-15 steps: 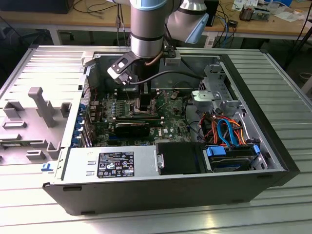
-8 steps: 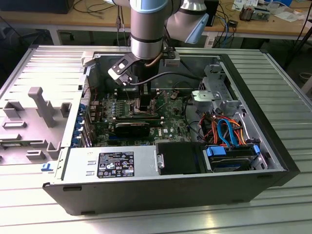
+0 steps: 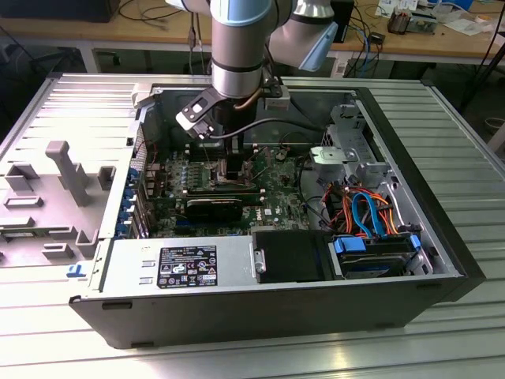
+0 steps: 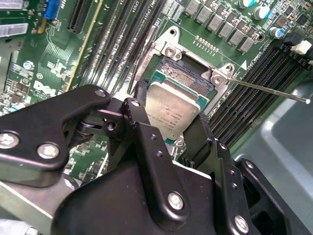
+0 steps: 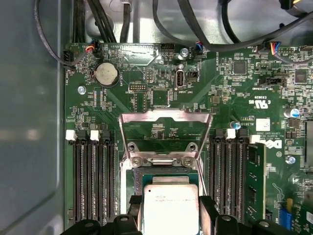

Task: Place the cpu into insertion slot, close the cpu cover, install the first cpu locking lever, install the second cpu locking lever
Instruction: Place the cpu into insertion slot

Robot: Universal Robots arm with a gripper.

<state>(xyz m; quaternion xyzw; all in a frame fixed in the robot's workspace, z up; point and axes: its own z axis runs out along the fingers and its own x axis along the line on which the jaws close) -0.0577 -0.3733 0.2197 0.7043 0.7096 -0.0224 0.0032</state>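
Over the socket (image 4: 182, 72), the gripper (image 4: 169, 115) clamps the chip (image 4: 172, 106) flat; the open cover (image 5: 166, 117) lies at three o'clock in the exterior view.

Ribbed silver aluminium table (image 3: 465, 142) fills the foreground. Behind it, a light wooden workbench (image 3: 95, 33) strewn with loose cables (image 3: 154, 11).

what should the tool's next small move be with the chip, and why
Probably a short slide away from the hinge side, to centre the chip while lowering. The black tool is shut on the small silver-grey square cpu, which hangs off-centre over the dark square insertion slot; the slot's contact field shows past the chip's far edge. The silvery framed cpu cover stands open.
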